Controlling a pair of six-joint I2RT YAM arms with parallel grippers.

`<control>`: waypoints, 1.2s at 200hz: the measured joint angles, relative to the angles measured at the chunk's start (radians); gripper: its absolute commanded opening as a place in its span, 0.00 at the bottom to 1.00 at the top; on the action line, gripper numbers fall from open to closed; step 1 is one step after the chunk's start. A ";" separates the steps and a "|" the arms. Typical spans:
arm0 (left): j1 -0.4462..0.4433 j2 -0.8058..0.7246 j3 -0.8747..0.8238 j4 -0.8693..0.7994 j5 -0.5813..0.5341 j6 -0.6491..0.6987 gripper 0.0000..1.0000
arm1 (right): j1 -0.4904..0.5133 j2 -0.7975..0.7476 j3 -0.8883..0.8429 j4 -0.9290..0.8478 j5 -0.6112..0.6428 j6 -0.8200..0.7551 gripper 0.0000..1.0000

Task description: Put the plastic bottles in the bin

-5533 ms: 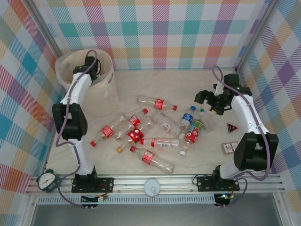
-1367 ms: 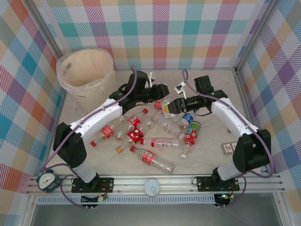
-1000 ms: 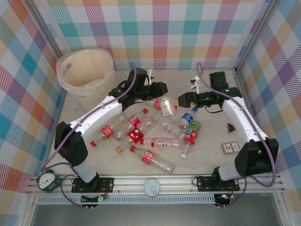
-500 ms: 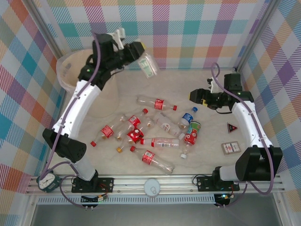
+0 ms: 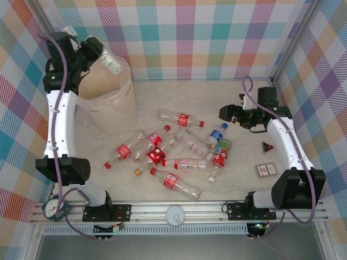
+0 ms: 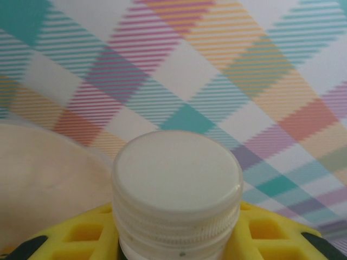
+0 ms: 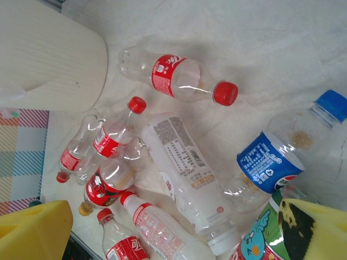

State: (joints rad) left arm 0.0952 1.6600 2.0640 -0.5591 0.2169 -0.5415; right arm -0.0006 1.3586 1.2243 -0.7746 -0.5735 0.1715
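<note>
- Bin (image 5: 113,108) stands at the far left of the table; about a dozen loose bottles (image 5: 179,162) lie mid-table, well apart from it.
- Left arm is raised high, with the left gripper (image 5: 100,56) above the bin's mouth.
- Left gripper is closed on one held bottle (image 5: 110,64), clear with a pale label, which hangs over the far side of the opening. In the left wrist view its white cap (image 6: 177,179) sits between the yellow fingers (image 6: 260,233), with the bin's inside (image 6: 43,184) below left.
- Step in hand, as I judge it: the drop. Next move calls for opening the fingers while the bottle is inside the rim line, then going back to the pile.
- Right gripper (image 5: 226,112) hovers just beyond the pile, fingers (image 7: 35,227) spread wide and holding nothing.
- Blue-labelled bottle (image 7: 268,162) lies nearest it and looks like its likely next pick.
- Task looks early: most bottles are not yet binned.
</note>
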 measured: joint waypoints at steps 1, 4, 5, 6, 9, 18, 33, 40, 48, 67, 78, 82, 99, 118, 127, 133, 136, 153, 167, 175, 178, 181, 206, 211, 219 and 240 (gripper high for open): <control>0.005 0.000 0.000 -0.005 -0.001 0.002 0.00 | 0.000 0.000 -0.001 0.000 0.000 0.000 0.97; 0.013 0.000 0.001 -0.012 -0.003 0.006 0.00 | 0.000 0.000 -0.002 -0.002 0.002 0.000 0.97; 0.016 0.000 0.001 -0.014 -0.002 0.008 0.00 | 0.000 0.000 -0.003 -0.003 0.002 -0.001 0.97; 0.021 0.000 0.002 -0.017 -0.003 0.011 0.00 | 0.000 0.000 -0.003 -0.004 0.003 -0.001 0.97; 0.030 0.000 0.002 -0.024 -0.005 0.014 0.00 | 0.000 0.000 -0.005 -0.006 0.004 -0.001 0.97; 0.054 0.002 0.002 -0.049 -0.016 0.035 0.00 | 0.000 0.000 -0.010 -0.006 0.010 -0.003 0.97; 0.078 0.011 0.012 -0.098 -0.040 0.071 0.00 | 0.000 0.000 -0.015 -0.007 0.018 -0.005 0.97; 0.083 0.020 0.019 -0.119 -0.051 0.093 0.00 | 0.000 0.000 -0.015 -0.008 0.021 -0.006 0.97; 0.084 0.031 0.022 -0.142 -0.061 0.115 0.00 | 0.000 -0.001 -0.015 -0.008 0.026 -0.008 0.97; 0.079 0.067 0.023 -0.198 -0.083 0.175 0.00 | 0.000 -0.001 -0.016 -0.010 0.036 -0.012 0.97; 0.070 0.093 0.023 -0.230 -0.108 0.213 0.00 | 0.000 -0.001 -0.019 -0.010 0.040 -0.015 0.97; 0.065 0.103 0.023 -0.243 -0.116 0.228 0.00 | 0.000 -0.001 -0.020 -0.011 0.042 -0.016 0.97; 0.037 0.149 0.023 -0.301 -0.176 0.298 0.00 | 0.000 -0.001 -0.023 -0.014 0.047 -0.022 0.97; -0.010 0.196 0.024 -0.362 -0.233 0.365 0.00 | 0.000 -0.001 -0.026 -0.014 0.054 -0.024 0.97; -0.031 0.215 0.024 -0.386 -0.252 0.392 0.00 | 0.000 -0.001 -0.027 -0.015 0.058 -0.026 0.97; -0.042 0.227 0.024 -0.399 -0.263 0.406 0.00 | 0.000 -0.001 -0.028 -0.016 0.062 -0.026 0.97; -0.046 0.230 0.024 -0.404 -0.265 0.411 0.00 | 0.000 -0.001 -0.028 -0.016 0.063 -0.026 0.97; -0.068 0.245 0.005 -0.417 -0.272 0.435 0.00 | 0.000 -0.001 -0.033 -0.017 0.094 -0.023 0.97; -0.072 0.248 -0.017 -0.415 -0.280 0.450 0.00 | 0.000 -0.001 -0.042 -0.018 0.148 -0.013 0.97; -0.072 0.249 -0.029 -0.411 -0.282 0.455 0.00 | 0.000 -0.001 -0.048 -0.018 0.177 -0.003 0.97; -0.072 0.250 -0.034 -0.410 -0.282 0.457 0.00 | 0.000 -0.001 -0.050 -0.020 0.187 -0.001 0.97; -0.072 0.251 -0.038 -0.409 -0.282 0.457 0.00 | 0.000 -0.001 -0.053 -0.021 0.198 0.002 0.97; -0.072 0.277 -0.063 -0.408 -0.280 0.468 0.00 | 0.000 -0.001 -0.077 -0.027 0.252 0.024 0.96; -0.072 0.283 -0.067 -0.407 -0.278 0.469 0.00 | 0.000 -0.001 -0.082 -0.029 0.257 0.027 0.96; -0.072 0.295 -0.074 -0.407 -0.278 0.472 0.00 | 0.000 -0.001 -0.089 -0.031 0.265 0.032 0.96; -0.072 0.320 -0.095 -0.407 -0.269 0.479 0.04 | 0.000 0.000 -0.101 -0.033 0.276 0.045 0.96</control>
State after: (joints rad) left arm 0.0231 1.9800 1.9686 -0.9661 -0.0517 -0.0624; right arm -0.0010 1.3582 1.1233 -0.8078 -0.2974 0.2161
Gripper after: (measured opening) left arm 0.377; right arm 0.964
